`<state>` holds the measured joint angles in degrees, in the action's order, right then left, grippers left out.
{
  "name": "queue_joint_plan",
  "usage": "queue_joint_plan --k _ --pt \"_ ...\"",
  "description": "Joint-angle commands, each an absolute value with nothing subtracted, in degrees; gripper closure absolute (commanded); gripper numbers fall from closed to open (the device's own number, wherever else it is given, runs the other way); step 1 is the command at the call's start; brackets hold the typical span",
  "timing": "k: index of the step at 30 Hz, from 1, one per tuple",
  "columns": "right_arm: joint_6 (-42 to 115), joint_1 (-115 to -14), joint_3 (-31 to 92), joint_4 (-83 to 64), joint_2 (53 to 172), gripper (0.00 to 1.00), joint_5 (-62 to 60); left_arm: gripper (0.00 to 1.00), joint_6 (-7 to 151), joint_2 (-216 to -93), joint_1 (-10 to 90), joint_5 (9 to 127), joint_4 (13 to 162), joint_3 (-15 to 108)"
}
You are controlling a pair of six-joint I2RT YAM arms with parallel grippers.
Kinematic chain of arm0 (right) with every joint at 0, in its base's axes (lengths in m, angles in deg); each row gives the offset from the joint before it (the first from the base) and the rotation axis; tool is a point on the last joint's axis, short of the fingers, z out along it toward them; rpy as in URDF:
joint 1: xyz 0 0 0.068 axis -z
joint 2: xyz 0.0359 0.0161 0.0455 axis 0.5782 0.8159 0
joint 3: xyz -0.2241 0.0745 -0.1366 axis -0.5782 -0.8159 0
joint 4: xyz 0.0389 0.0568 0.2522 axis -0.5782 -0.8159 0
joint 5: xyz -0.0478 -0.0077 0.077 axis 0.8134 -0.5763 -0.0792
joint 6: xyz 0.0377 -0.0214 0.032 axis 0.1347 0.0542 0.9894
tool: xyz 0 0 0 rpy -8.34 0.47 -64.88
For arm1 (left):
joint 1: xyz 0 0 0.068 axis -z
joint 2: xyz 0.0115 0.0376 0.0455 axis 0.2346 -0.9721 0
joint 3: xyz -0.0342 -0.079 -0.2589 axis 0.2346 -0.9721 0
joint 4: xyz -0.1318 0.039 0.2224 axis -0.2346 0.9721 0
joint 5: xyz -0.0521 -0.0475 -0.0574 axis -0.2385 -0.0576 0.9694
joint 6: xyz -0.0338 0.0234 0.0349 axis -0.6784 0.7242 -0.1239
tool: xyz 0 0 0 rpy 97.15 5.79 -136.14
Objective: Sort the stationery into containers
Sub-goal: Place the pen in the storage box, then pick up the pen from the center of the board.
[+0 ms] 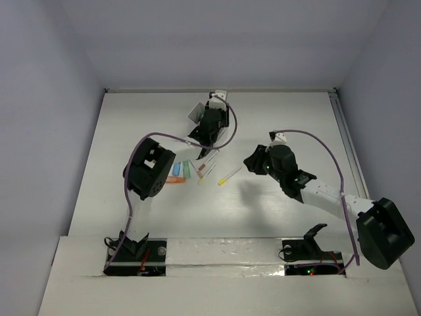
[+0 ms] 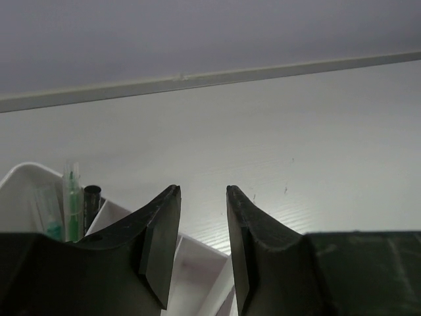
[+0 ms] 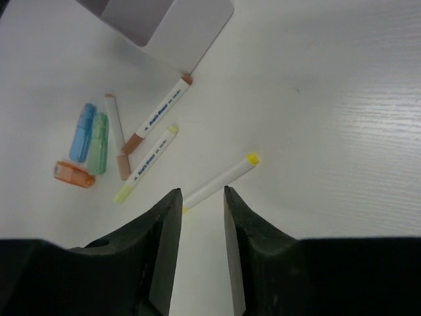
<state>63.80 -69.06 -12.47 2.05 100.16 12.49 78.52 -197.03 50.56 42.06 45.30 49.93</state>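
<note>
**Top external view.** The white box (image 1: 195,112) sits on the far middle of the table (image 1: 296,118). The left arm (image 1: 146,172) reaches over it. The loose stationery lies in a cluster nearer the bases, and a yellow-tipped pen (image 1: 230,174) lies apart on the cluster's right side. The right gripper (image 1: 253,161) hangs near that pen, just beyond its right end, and is clearly the nearer tool. The pen's long axis runs diagonally, low at the left and high at the right.

**Left wrist view.** The left gripper (image 2: 202,197) shows its fingers parted by a moderate gap with nothing between them. The box is directly below. One compartment holds green pens (image 2: 71,204) and a dark one (image 2: 92,197). The compartment under the fingers appears bare.

**Right wrist view.** The fingers are set narrowly apart and carry nothing. The near end of the yellow-tipped pen lies at the mouth of the gap, and its axis slants away to the upper right. In my judgement the gap crosses the axis obliquely, so a wrist turn would be needed before closing. To the left lie three more pens (image 3: 146,163) and the blue (image 3: 83,123), green (image 3: 99,133) and orange (image 3: 74,174) chunky pieces, well apart from the target.

**Surface and room.** The tabletop is smooth, white and faintly grained, and a thin pen on it may roll. Plain pale walls (image 1: 210,39) enclose it.
</note>
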Motion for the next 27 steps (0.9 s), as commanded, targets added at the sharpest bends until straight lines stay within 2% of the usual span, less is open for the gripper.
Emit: queue_joint_plan --k 1,2,3,7,10,11,14,16,22,27 --pt "62.94 -69.07 -10.86 4.3 101.22 0.66 12.2 0.69 77.45 -189.09 50.48 42.18 42.26 47.6" --pt "62.94 -69.07 -10.69 4.12 101.66 0.91 12.2 0.69 77.18 -187.95 50.48 42.35 42.18 46.99" --pt "62.94 -69.07 -9.99 3.34 102.27 1.0 12.29 0.7 77.01 -186.63 50.48 42.44 42.35 46.37" --pt "63.11 -69.07 -7.62 1.32 107.97 1.0 10.36 0.75 75.43 -177.6 51.01 44.72 44.63 41.12" --pt "63.72 -69.59 -5.95 0.26 110.7 0.71 8.52 0.83 71.48 -170.57 52.5 45.95 45.08 33.75" --pt "63.9 -69.6 -5.68 0.26 112.19 0.53 8.07 0.85 69.03 -168.79 53.11 46.39 45.08 31.71" --pt "64.87 -70.13 -4.37 -0.18 115.09 0.37 7.45 0.92 66.2 -163.16 54.87 46.84 46.21 24.15" --pt "65.57 -70.65 -3.83 -0.27 116.68 0.36 5.45 0.97 63.57 -159.83 55.57 45.78 48.57 19.94" --pt "66.54 -71.18 -1.2 -1.67 122.93 0.35 8.49 0.99 59.87 -152.79 56.8 46.75 55.43 12.63" --pt "65.75 -71.71 1.79 -6.93 125.39 0.4 13.51 1.0 57.41 -149.27 57.95 47.62 60.1 8.67"
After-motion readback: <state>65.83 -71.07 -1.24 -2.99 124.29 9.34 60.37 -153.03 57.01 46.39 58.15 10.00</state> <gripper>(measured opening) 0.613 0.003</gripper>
